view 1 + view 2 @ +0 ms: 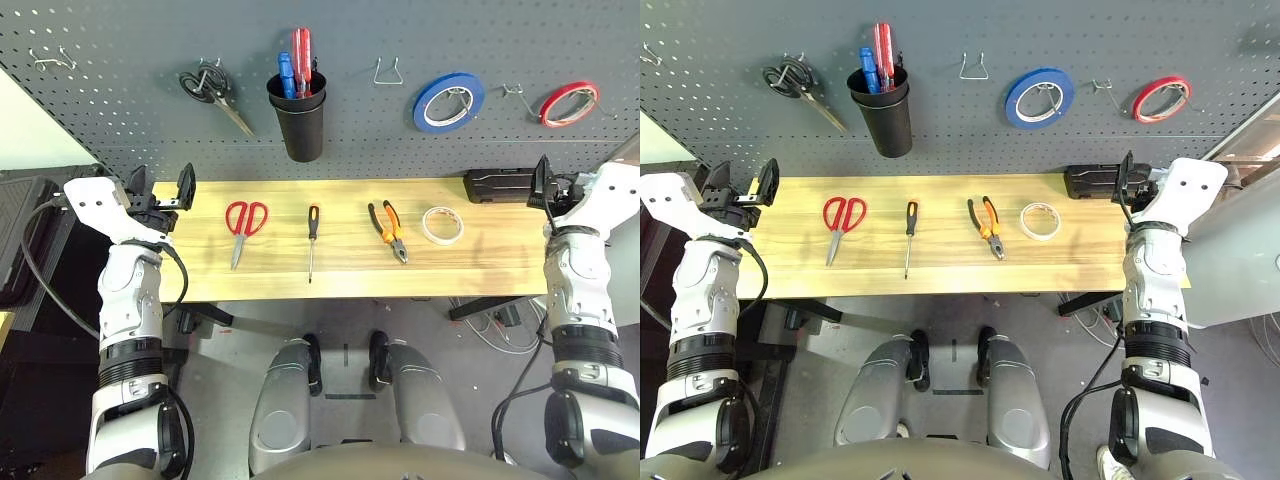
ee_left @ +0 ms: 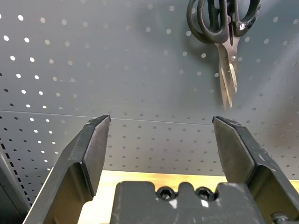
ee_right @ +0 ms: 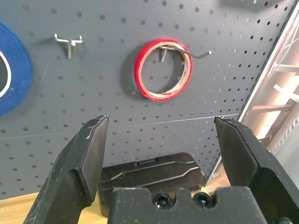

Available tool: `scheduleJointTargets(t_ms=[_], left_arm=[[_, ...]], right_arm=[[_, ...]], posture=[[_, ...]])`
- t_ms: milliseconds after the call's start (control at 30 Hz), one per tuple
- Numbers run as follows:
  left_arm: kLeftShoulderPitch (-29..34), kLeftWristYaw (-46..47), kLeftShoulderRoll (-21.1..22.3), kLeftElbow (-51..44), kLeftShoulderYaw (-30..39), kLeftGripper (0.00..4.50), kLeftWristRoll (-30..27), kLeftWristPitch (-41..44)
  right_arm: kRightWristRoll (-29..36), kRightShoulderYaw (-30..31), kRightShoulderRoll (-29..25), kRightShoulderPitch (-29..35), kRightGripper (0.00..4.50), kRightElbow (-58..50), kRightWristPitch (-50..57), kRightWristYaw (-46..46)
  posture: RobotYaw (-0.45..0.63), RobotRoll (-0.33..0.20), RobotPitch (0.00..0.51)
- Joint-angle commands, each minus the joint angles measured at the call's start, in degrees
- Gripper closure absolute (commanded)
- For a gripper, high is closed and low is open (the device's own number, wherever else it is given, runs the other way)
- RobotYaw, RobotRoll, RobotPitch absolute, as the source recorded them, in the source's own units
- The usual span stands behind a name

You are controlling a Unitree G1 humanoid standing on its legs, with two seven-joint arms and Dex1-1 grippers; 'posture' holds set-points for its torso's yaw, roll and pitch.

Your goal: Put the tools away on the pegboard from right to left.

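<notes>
Left gripper (image 1: 158, 192) at the left end of the wooden table (image 1: 340, 275), jaws wide apart, holding and touching nothing; fingers (image 2: 91, 154) aimed at the pegboard (image 1: 120, 110), just below the black-handled scissors (image 2: 223, 28) hung on a hook.

On the table, in a row from left to right, each apart from the next:
- red-handled scissors (image 1: 243, 226), blades toward the near edge;
- slim screwdriver (image 1: 312, 240), handle toward the board;
- orange-and-black pliers (image 1: 388, 230), nose toward the near edge;
- off-white tape roll (image 1: 441, 225), lying flat.

None of the four touched by either gripper.

Black case (image 1: 497, 185) at the table's back right corner, against the board.

On the pegboard, left to right: bare hook (image 1: 52, 60); black-handled scissors; black cup (image 1: 299, 120) holding blue- and red-handled screwdrivers (image 1: 295, 65), upright; bare wire hook (image 1: 388, 72); blue tape roll (image 1: 449, 102); bare hook (image 3: 68, 42); red tape roll (image 1: 568, 104) on its hook.

Right gripper (image 3: 161, 154) at the right end — jaws wide apart, empty, above the black case, pointed toward the red tape roll.
</notes>
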Motion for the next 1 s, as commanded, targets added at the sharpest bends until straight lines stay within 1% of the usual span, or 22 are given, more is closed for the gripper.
scheduleJointTargets(t_ms=[33,267,367,467,633,733,833,1000], left_arm=[[1.1,-0.3,-0.2,0.1,0.4,0.02,-0.1,-0.2],[2.7,-0.3,-0.9,-2.2,-0.2,0.02,-0.3,0.7],[3.9,-1.8,-0.6,-4.1,-1.0,0.02,-1.0,2.4],[6.8,-7.1,1.0,-9.2,-3.6,0.02,-3.0,6.9],[11.1,-16.7,5.3,-16.5,-8.8,0.02,-4.2,12.5],[13.1,-20.8,7.5,-20.8,-11.3,0.02,-4.8,15.4],[13.7,-24.8,10.0,-23.4,-14.7,0.02,-3.4,16.5],[12.9,-28.2,12.1,-23.7,-18.9,0.02,0.2,14.6]], right_arm=[[0.2,-0.3,-0.4,0.1,0.00,1.6,-0.6,0.4],[0.4,-0.4,-0.7,0.7,0.00,0.5,0.1,1.1],[1.2,0.0,-1.0,1.1,0.00,-0.3,3.3,2.9],[2.8,1.0,-2.6,1.0,0.00,-1.6,13.1,6.2],[4.6,2.6,-5.6,0.6,0.00,-4.9,22.2,12.5],[5.6,3.4,-7.7,0.9,0.00,-5.8,26.9,16.7],[4.5,6.1,-11.1,1.5,0.00,-5.8,28.5,23.0],[2.6,10.6,-15.4,0.9,0.00,-5.2,32.3,29.6]], posture=[[0.08,0.000,0.201],[0.08,0.000,0.220],[0.08,0.000,0.225],[0.07,0.000,0.251],[0.04,0.000,0.278],[0.03,0.000,0.294],[0.03,0.000,0.310],[0.01,0.000,0.338]])
